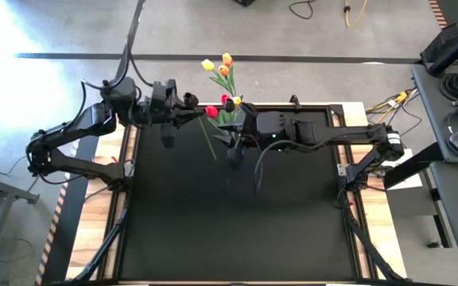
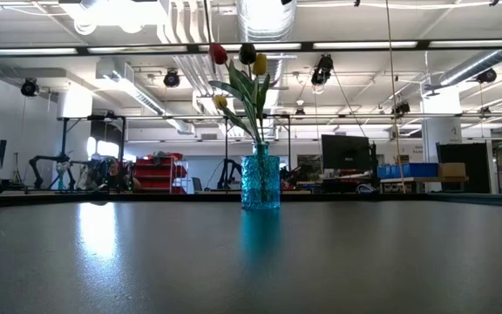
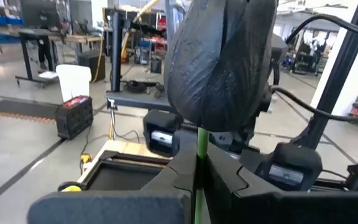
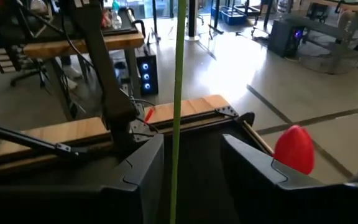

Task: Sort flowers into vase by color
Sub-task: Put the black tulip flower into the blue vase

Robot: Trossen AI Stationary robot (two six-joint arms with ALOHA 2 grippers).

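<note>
**Tulip stem passed between two grippers above the vase**

A blue glass vase of tulips is seen at the table's far edge. Just beside it, a black tulip is pinched by its thin stem in the closed left gripper. The right gripper is partly open around the stem, untouching. The flower is judged light, bendy and slippery, best gripped mid-stem. The vase is hidden from above.
</note>
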